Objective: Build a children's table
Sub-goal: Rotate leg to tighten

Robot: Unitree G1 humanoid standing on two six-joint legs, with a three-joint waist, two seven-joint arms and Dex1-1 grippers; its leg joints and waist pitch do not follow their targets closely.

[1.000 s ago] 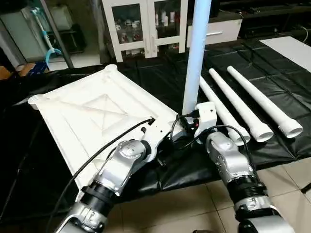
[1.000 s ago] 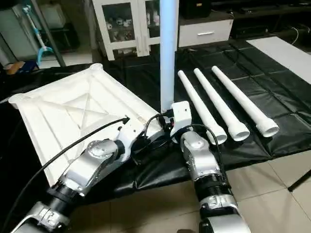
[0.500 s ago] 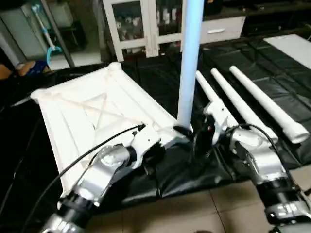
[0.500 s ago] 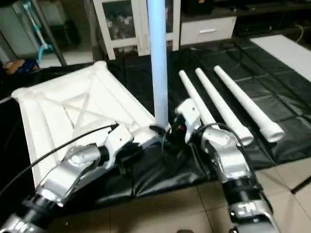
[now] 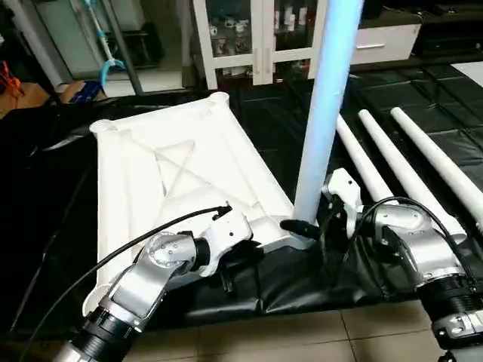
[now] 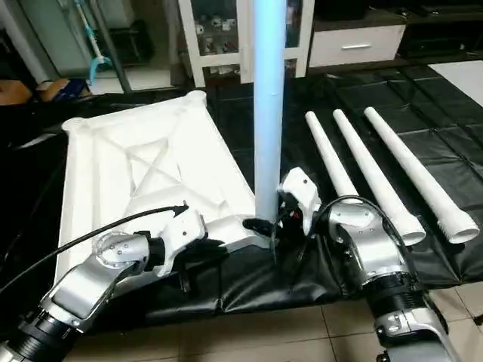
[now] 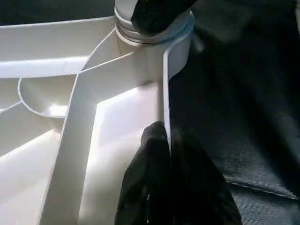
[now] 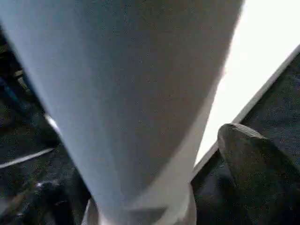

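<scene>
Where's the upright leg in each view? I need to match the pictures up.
Left eye: upright leg, right of centre, foot in the tabletop's near corner socket.
Right eye: just right of centre, foot in the same socket.
Left wrist: its base alone, at the socket.
Right wrist: very close, across most of the picture.
Shared landmark: that corner socket.

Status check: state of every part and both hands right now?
White plastic square tabletop: upside down on the black sheet, ribs up.
Upright white tubular leg: standing in the near corner socket.
Three spare white tapered legs: lying loose, side by side.
Left hand: shut on the tabletop's edge rib.
Right hand: at the upright leg's base.
</scene>
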